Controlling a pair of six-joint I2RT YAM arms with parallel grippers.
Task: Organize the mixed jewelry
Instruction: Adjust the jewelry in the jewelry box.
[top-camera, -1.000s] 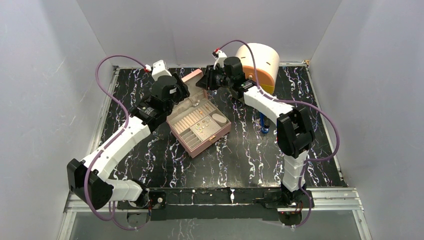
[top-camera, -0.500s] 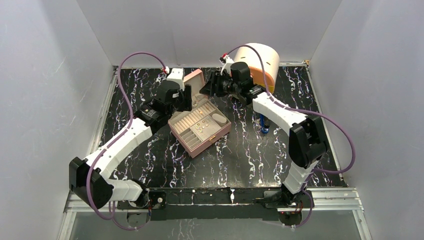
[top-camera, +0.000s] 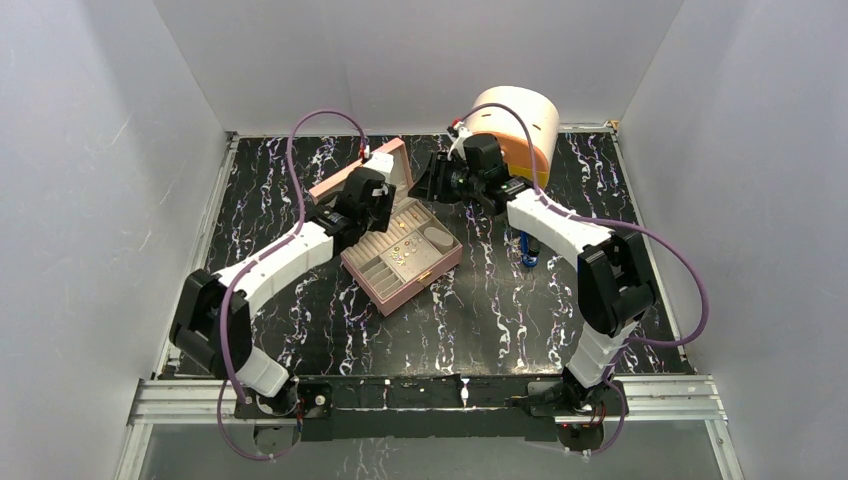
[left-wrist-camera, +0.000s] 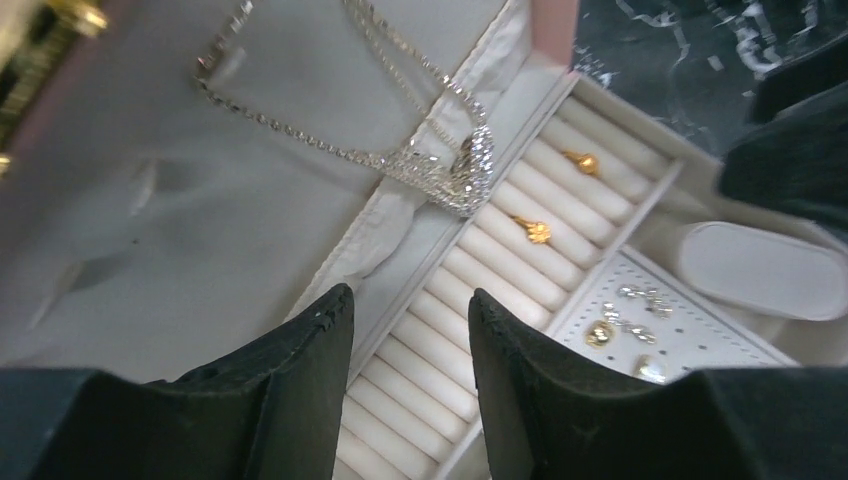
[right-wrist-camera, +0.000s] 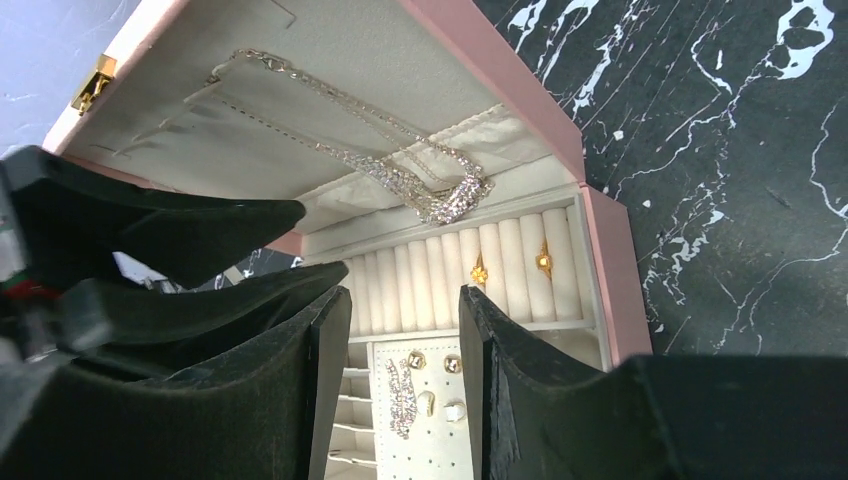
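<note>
The pink jewelry box (top-camera: 432, 270) stands open mid-table with its lid (top-camera: 388, 157) raised at the back. Two gold rings (left-wrist-camera: 537, 231) sit in the white ring rolls. Small gold and silver earrings (left-wrist-camera: 627, 325) lie on the perforated pad. A sparkling silver necklace (left-wrist-camera: 440, 165) hangs inside the lid. The right wrist view also shows the rings (right-wrist-camera: 480, 272), earrings (right-wrist-camera: 432, 385) and necklace (right-wrist-camera: 425, 195). My left gripper (left-wrist-camera: 408, 300) is open and empty over the ring rolls by the lid; it shows in the top view (top-camera: 385, 212). My right gripper (right-wrist-camera: 405, 295) is open and empty above the box's back right (top-camera: 432, 186).
A white and orange cylinder (top-camera: 515, 125) stands at the back right behind the right arm. A blue elongated object (top-camera: 527, 248) lies right of the box. Grey walls close in the table on three sides. The left gripper's fingers (right-wrist-camera: 200, 230) show in the right wrist view.
My left arm has lowered its gripper over the box's rear left. My right gripper has shifted a little to the right. The box has not moved.
</note>
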